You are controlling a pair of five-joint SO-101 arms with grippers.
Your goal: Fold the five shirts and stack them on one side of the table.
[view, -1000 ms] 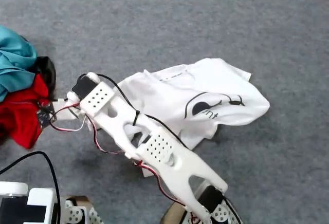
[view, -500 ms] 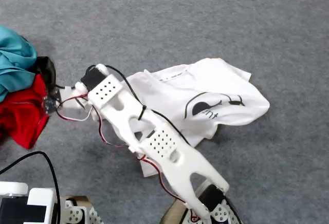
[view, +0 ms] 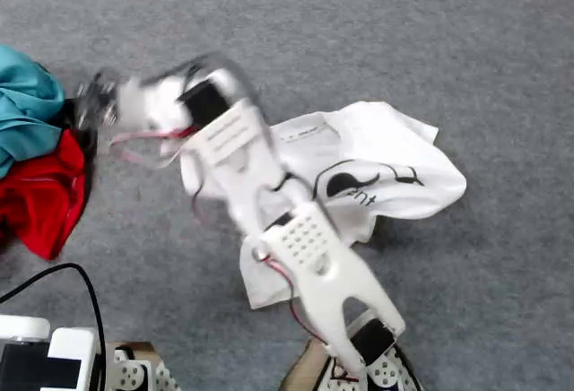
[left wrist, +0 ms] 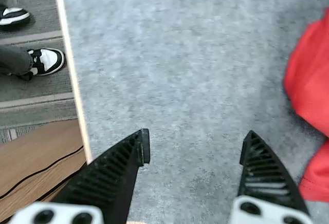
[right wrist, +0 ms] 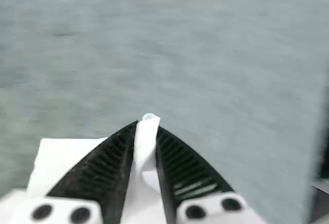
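From above, the white shirt (view: 386, 162) lies crumpled near the middle of the grey tabletop (view: 502, 68), and a black print shows on its front. The right arm (view: 305, 247) stretches from the near edge over the left part of this shirt, toward the far left corner. At the left edge lies a red shirt (view: 40, 203). A teal shirt (view: 22, 108) lies behind it, and a piece of black cloth (view: 79, 122) is between the two.

In the left wrist view, the left hand (left wrist: 196, 136) has its two fingers spread wide apart and holds nothing. It is over bare tabletop close to the table's edge, and the red shirt is near one side.

In the right wrist view, the right hand (right wrist: 147, 124) is pressed together on a fold of the white shirt. The fabric sticks out a little past the fingertips, with grey tabletop beyond.
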